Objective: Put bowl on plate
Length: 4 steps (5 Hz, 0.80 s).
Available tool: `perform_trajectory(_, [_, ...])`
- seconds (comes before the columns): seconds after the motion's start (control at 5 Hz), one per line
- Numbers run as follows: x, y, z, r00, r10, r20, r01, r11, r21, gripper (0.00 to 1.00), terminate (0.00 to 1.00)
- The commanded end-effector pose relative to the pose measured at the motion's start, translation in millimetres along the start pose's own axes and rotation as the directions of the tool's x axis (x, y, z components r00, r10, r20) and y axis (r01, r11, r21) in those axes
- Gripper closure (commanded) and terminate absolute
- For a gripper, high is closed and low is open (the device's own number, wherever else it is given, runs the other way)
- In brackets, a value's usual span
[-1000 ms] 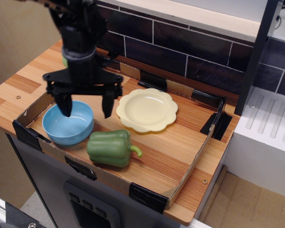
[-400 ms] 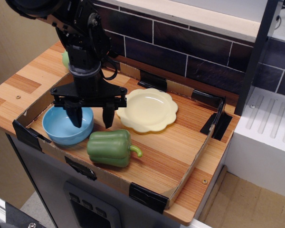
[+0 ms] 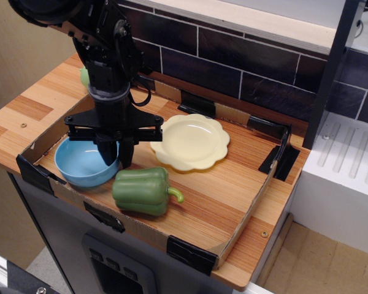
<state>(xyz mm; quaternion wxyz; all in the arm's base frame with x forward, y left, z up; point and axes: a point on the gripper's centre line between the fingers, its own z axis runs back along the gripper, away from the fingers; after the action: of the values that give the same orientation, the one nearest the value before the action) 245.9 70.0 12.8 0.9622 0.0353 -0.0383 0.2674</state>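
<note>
I see my gripper (image 3: 115, 156) pinched on the right rim of the bowl (image 3: 80, 163) near the table's front-left corner, the plate (image 3: 190, 141) just right.

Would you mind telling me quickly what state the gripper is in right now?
Gripper: closed on the right rim of the blue bowl, one finger inside and one outside; the bowl is not yet on the plate.

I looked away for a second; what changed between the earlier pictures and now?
The tool came down over the bowl, and its fingers, spread wide before, closed on the bowl's right rim. The bowl, plate and green pepper lie where they were.
</note>
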Motion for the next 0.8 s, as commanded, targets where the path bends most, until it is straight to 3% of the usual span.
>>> perform_trajectory(0.0, [15,-16,52,0.994,-0.052,0.094,0.047,0.998,0.049,1.00,0.00])
perform_trajectory(0.2, [19,-43,69,0.982,-0.159,0.100,0.153,0.986,0.066,1.00,0.00])
perform_trajectory(0.4, [25,-72,72,0.950,-0.307,0.062,0.301,0.949,0.095,1.00,0.00])
perform_trajectory(0.6, [22,-91,60,0.885,-0.465,0.030,0.462,0.884,0.073,1.00,0.00])
